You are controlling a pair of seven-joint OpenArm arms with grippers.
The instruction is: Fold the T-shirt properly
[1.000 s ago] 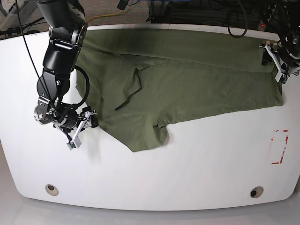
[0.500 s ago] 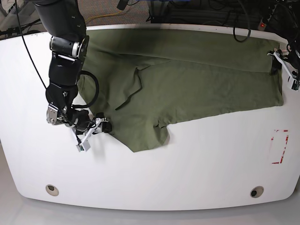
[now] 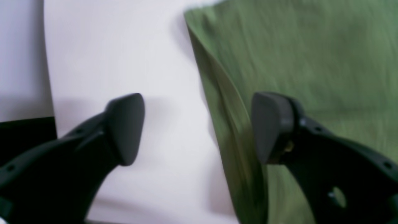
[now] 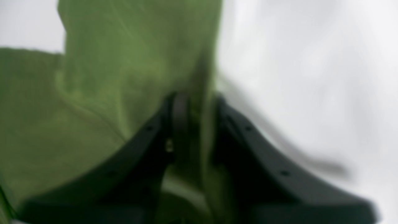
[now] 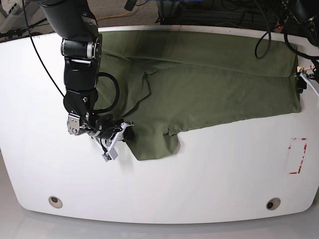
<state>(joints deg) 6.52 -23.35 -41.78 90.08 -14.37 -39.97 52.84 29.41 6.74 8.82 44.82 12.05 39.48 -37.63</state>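
The olive-green T-shirt (image 5: 209, 89) lies spread across the back half of the white table (image 5: 199, 174), one sleeve pointing to the front. My right gripper (image 5: 127, 133) is at the left edge of that sleeve. In the right wrist view it (image 4: 196, 105) is shut on a fold of the shirt (image 4: 124, 62). My left gripper (image 5: 303, 82) is at the shirt's right edge. In the left wrist view it (image 3: 197, 127) is open, and the raised edge of the shirt (image 3: 311, 62) lies between the fingers.
A red-outlined rectangle (image 5: 297, 155) is marked on the table at the front right. Two round holes (image 5: 55, 201) (image 5: 272, 203) sit near the front edge. Black cables (image 5: 249, 20) run behind the table's back edge.
My right gripper has moved right across the table to the sleeve's edge and now pinches it. My left gripper has shifted right and down along the shirt's right edge.
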